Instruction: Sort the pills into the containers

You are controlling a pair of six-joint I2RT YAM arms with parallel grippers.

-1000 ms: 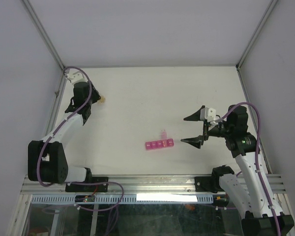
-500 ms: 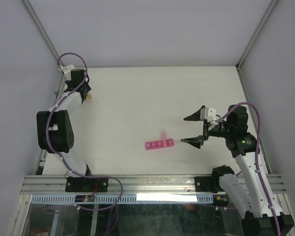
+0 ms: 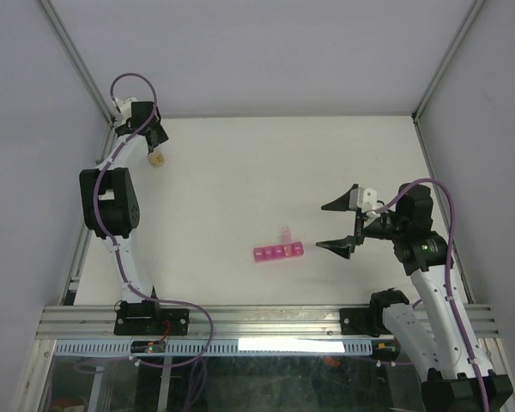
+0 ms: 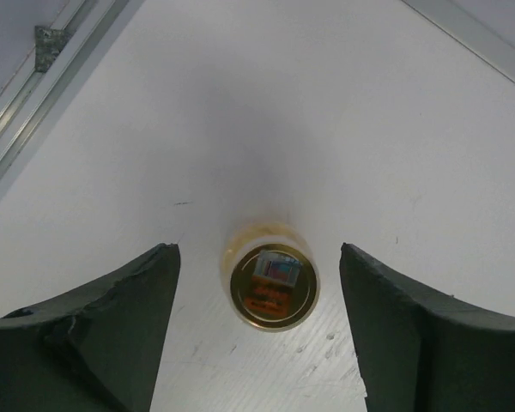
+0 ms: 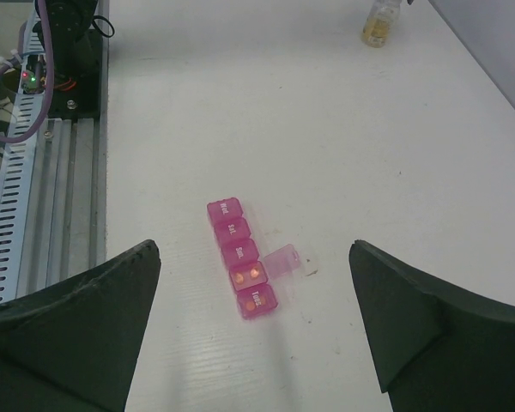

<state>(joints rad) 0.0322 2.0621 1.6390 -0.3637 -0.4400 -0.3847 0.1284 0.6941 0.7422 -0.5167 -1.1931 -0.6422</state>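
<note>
Containers (image 3: 279,252): short strip of magenta translucent plastic, five small square compartments in a row, printed lids. Lying flat on the desk (image 3: 240,189) toward its near edge, right of centre, just in front of the right claw (image 3: 323,227). One compartment, second from the end nearest the right arm, open, with its lid (image 5: 281,259) swung out sideways and lying flat. Two small orange pills (image 5: 247,275) inside. Other four lids shut.

Amber bottle (image 3: 157,159): small, round, translucent, upright at the far left corner of the desk, well apart from the strip.

Desk: matte white, faintly scuffed.

Left claw (image 3: 155,142): dark, matte, wedge-shaped fingers spread wide on either side of the bottle, touching neither side. Nothing gripped.

Right claw: same dark fingers, spread wide, pointing at the strip from its right. Clear of it, holding nothing.

Left wrist view only: bottle (image 4: 269,276) seen from straight above between the fingers of the left claw (image 4: 257,251), round golden cap with a small printed label, gaps on both sides.

Right wrist view only: strip (image 5: 242,257) close enough to count compartments, read the open lid and see the pills, framed by the right claw (image 5: 253,249). Bottle (image 5: 378,24) small at the far edge.

Top view only: both arms together.
</note>
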